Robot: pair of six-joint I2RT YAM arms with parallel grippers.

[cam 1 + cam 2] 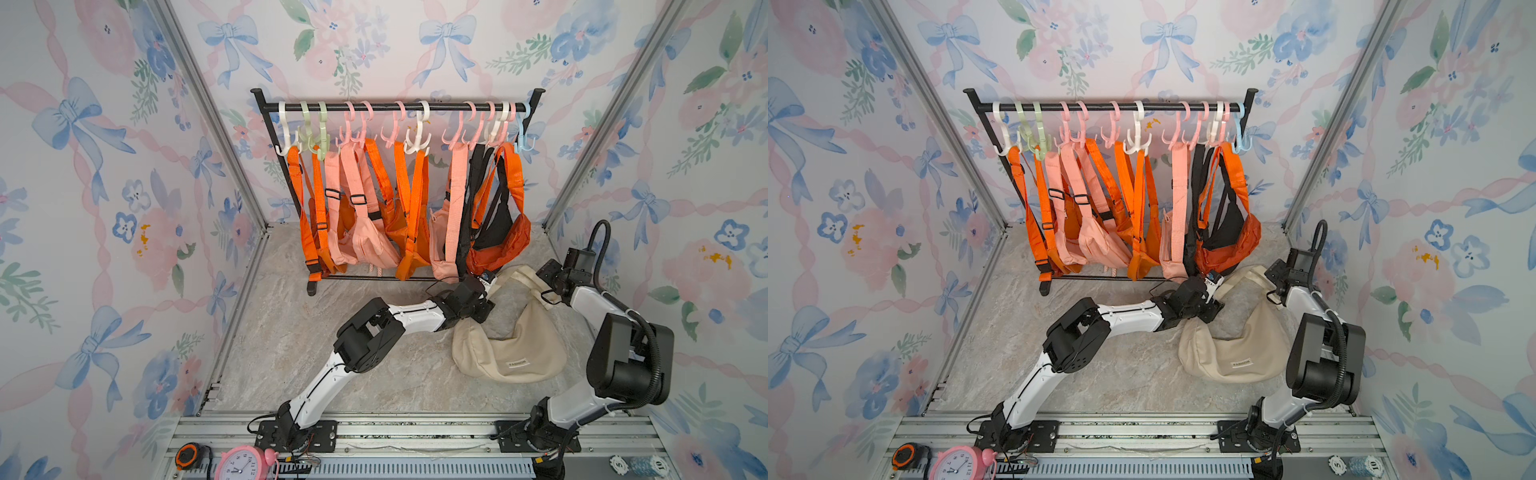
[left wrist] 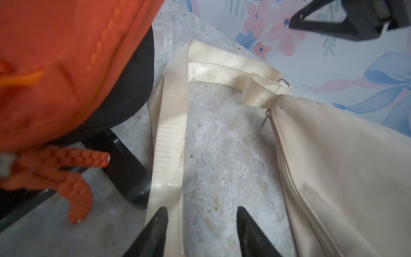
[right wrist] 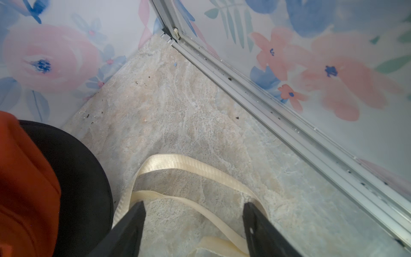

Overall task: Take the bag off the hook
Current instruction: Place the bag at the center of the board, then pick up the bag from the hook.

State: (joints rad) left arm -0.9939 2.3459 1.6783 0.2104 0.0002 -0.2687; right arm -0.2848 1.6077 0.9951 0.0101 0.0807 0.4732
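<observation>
A cream bag [image 1: 511, 353] [image 1: 1233, 357] lies on the marble floor, to the front right of the rack and off every hook. Its strap [image 2: 171, 133] [image 3: 189, 162] loops loosely on the floor toward the rack. My left gripper [image 1: 490, 301] [image 1: 1217, 301] [image 2: 201, 209] is open at the bag's left end, one finger over the strap, with bare floor between the fingers. My right gripper [image 1: 546, 272] [image 1: 1276, 270] [image 3: 194, 203] is open above the strap loop and holds nothing. The light blue hook [image 1: 523, 129] at the rail's right end is bare.
The black rack [image 1: 399, 107] holds several orange, pink and black bags on plastic hooks; the orange bag [image 2: 55, 66] hangs close by my left gripper. The rack foot [image 2: 124, 164] stands beside the strap. An aluminium frame rail [image 3: 289, 124] runs along the right wall. A pink clock [image 1: 243, 463] sits in front.
</observation>
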